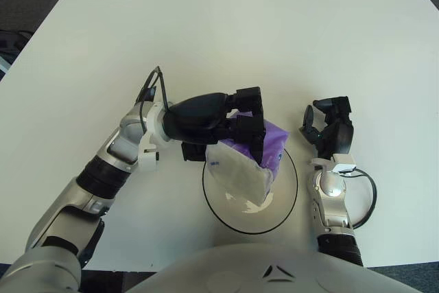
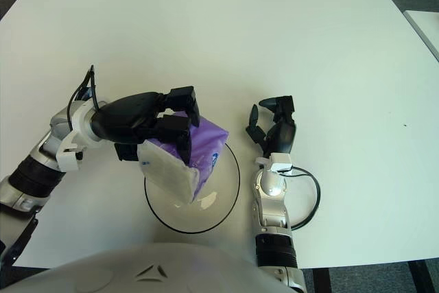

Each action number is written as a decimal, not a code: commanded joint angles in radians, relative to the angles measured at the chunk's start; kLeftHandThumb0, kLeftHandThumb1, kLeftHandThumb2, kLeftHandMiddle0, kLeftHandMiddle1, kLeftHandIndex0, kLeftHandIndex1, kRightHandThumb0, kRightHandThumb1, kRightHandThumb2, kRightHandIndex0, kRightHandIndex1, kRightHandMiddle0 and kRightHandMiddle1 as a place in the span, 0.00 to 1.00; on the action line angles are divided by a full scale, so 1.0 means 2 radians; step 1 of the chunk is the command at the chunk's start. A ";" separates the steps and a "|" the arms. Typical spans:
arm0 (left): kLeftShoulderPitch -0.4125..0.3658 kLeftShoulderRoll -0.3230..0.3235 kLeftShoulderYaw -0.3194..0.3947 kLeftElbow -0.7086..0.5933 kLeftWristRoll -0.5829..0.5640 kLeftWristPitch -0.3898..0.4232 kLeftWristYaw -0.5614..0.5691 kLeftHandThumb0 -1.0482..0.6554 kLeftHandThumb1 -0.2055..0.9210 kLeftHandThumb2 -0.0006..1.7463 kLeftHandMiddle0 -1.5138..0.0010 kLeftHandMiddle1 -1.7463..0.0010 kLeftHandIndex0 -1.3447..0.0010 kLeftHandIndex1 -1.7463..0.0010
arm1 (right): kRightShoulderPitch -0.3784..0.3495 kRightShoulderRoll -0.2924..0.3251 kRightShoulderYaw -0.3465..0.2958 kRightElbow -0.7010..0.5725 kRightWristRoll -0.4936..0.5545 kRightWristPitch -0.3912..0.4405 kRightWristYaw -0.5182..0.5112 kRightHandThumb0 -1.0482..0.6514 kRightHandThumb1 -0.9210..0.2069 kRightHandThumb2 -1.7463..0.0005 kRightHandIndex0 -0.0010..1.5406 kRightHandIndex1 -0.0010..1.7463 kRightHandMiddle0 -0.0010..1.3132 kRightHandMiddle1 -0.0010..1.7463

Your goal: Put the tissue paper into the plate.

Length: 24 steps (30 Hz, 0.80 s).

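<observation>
The left hand has its fingers clamped on the tissue pack, tilted over the plate, low corner at six o'clock; lower it gently, release centrally; the right hand, fingers loosely spread and empty, shows at three o'clock.

A table fills the view. A plate lies on it at the near edge, about centre. A tissue pack is tilted over the plate's middle and far part, its lower corner down inside the plate. The left hand reaches in from the left and grips the pack's upper end. The right hand shows just right of the plate, apart from it, fingers loosely spread and holding nothing.
</observation>
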 commanded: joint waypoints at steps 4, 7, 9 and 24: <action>-0.005 -0.005 0.015 0.020 -0.012 -0.027 0.002 0.61 0.20 0.94 0.43 0.00 0.53 0.05 | 0.040 0.000 -0.003 0.061 -0.007 0.011 -0.001 0.39 0.21 0.51 0.32 0.76 0.25 1.00; -0.008 -0.001 0.013 0.021 -0.022 -0.022 -0.004 0.61 0.23 0.92 0.45 0.00 0.56 0.05 | 0.040 -0.001 -0.003 0.059 -0.008 0.016 -0.001 0.39 0.21 0.51 0.32 0.76 0.25 1.00; -0.010 0.003 0.013 0.021 -0.026 -0.021 -0.008 0.61 0.28 0.89 0.48 0.00 0.59 0.04 | 0.040 -0.001 -0.002 0.058 -0.009 0.020 0.000 0.39 0.20 0.51 0.32 0.76 0.25 1.00; -0.034 0.021 0.002 0.033 -0.043 -0.068 -0.037 0.09 0.97 0.54 0.92 0.06 0.97 0.11 | 0.042 0.000 -0.003 0.052 -0.005 0.026 0.003 0.39 0.21 0.51 0.31 0.76 0.25 1.00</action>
